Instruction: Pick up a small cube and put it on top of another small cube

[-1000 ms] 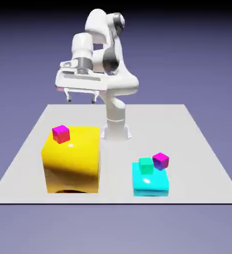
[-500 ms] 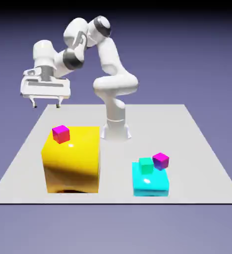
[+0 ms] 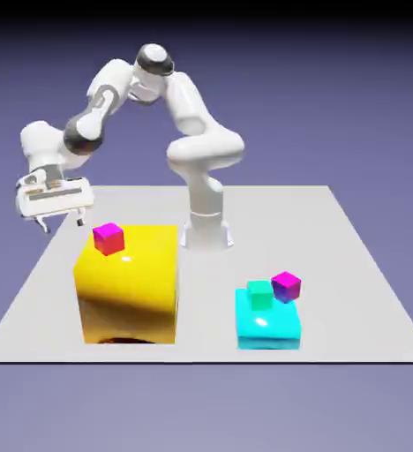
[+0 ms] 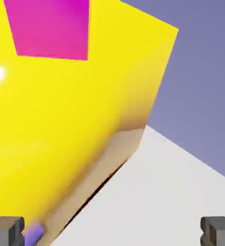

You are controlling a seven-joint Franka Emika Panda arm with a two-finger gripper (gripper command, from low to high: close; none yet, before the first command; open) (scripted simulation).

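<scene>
Exterior view: the gripper (image 3: 61, 222) hangs near the yellow block (image 3: 131, 287), toward the exterior view's left, its fingers spread wide around nothing. Hand view: the blue cube (image 4: 33, 234) peeks out at the yellow block's lower edge, mostly hidden, beside one fingertip (image 4: 6, 230).

Plain yellow block (image 3: 132, 287), magenta cube (image 3: 108, 239)

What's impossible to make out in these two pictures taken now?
- Blue cube: in the hand view, a fingertip and the bottom edge cut it off; the exterior view doesn't show it, probably because the big yellow block hides it.
- Magenta cube on the yellow block: the hand view's top edge cuts it off.
- Far side of the green cube: turned away in the exterior view.
</scene>
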